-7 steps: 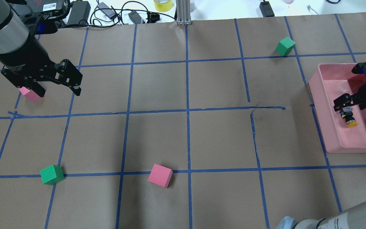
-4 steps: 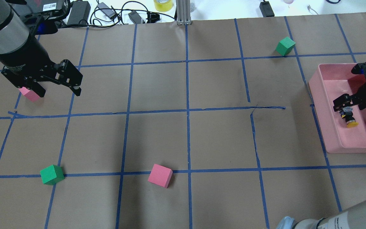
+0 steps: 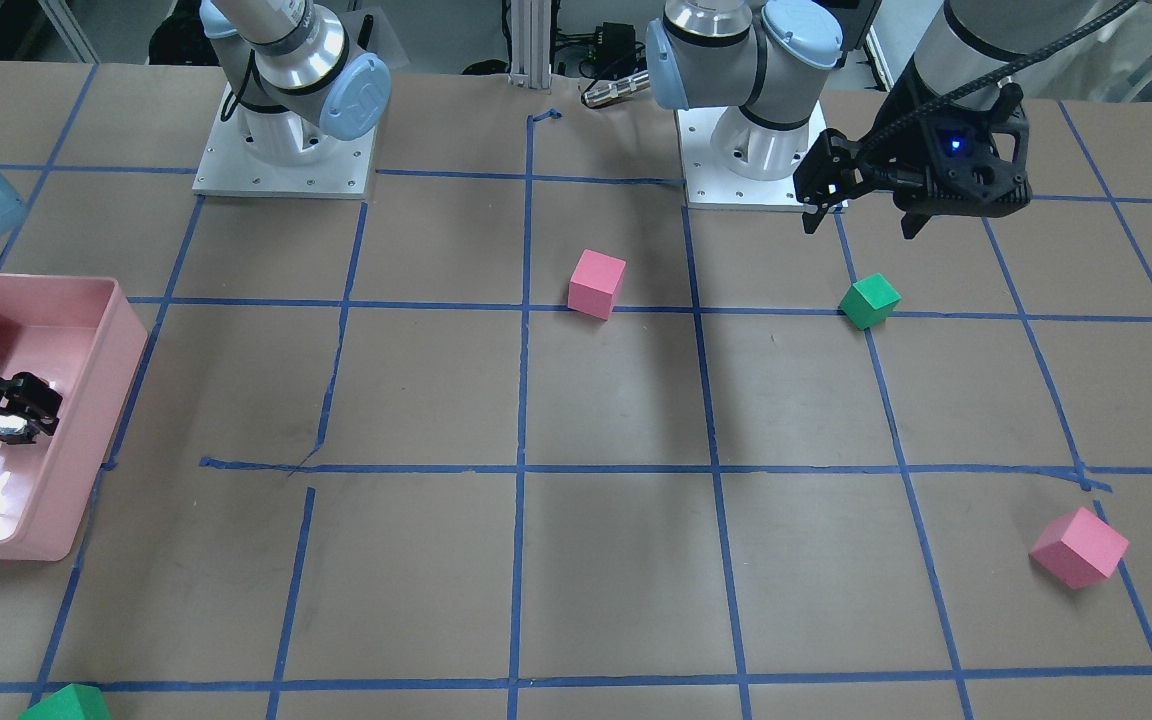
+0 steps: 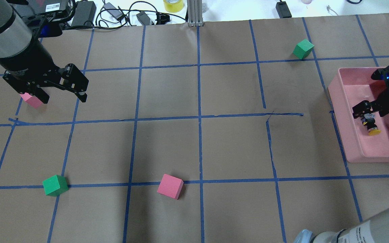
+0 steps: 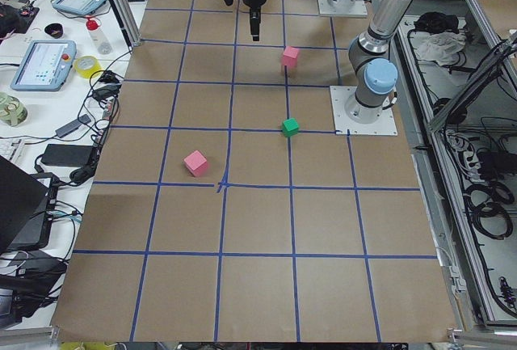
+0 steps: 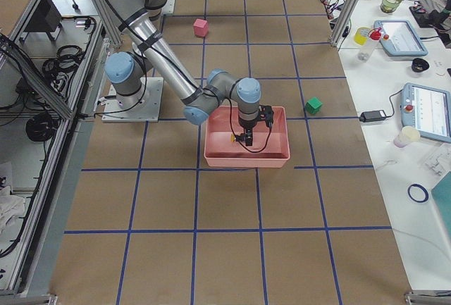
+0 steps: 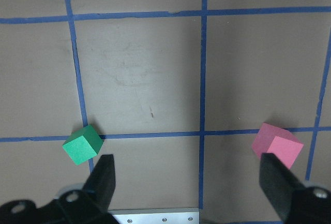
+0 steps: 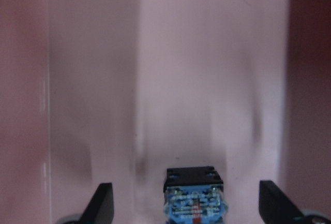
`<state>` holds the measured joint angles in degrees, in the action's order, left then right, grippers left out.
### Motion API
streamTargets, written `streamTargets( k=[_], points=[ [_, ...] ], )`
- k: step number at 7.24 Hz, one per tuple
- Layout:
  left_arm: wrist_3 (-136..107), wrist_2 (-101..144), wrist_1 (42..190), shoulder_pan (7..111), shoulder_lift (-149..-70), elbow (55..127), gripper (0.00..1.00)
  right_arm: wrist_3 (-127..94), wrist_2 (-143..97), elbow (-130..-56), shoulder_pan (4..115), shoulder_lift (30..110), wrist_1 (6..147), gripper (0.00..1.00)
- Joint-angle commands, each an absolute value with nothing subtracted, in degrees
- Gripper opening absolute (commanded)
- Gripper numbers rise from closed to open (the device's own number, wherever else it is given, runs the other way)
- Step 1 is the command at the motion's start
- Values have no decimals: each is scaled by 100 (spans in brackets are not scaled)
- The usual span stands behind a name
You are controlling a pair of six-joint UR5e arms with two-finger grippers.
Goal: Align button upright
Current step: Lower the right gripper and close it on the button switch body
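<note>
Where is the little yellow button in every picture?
Front-facing: button at far left, inside the pink tray.
Overhead: far right, in the tray.
Exterior left: too far away to tell.
Exterior right: a yellow speck in the middle, in the tray.
Left wrist: not in it.
Right wrist: bottom middle, between the open jaws.
Shared landmark: the pink tray.

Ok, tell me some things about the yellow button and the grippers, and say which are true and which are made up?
1. The button sits in the pink tray. True.
2. The button stands upright. False: it lies on its side, with its yellow cap pointing sideways.
3. The right gripper is shut tight on the button. False: it is open, with a finger on either side of the button.
4. The left gripper is open and holds nothing. True.
</note>
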<state>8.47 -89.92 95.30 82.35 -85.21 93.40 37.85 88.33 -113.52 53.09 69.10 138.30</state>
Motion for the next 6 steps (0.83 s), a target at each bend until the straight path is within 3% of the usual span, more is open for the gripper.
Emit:
streamTargets(
  k=[1, 2, 3, 4, 6],
  points=[
    [853, -8991, 9527, 8235, -8534, 9343, 100, 3806, 8833, -11364, 5309, 6899, 13834, 100],
    [853, -8991, 9527, 8235, -8534, 9334, 100, 3806, 8833, -11364, 5309, 6899, 13834, 97],
    [861, -8991, 9527, 8235, -8534, 9343, 100, 3806, 8842, -11364, 5309, 6899, 13817, 84],
    [853, -8991, 9527, 8235, -8534, 9334, 100, 3814, 8885, -11364, 5309, 6899, 13816, 51],
    [853, -8983, 9527, 8235, -8543, 9343, 100, 4032, 8895, -11329, 5309, 6917, 13764, 19]
  ],
)
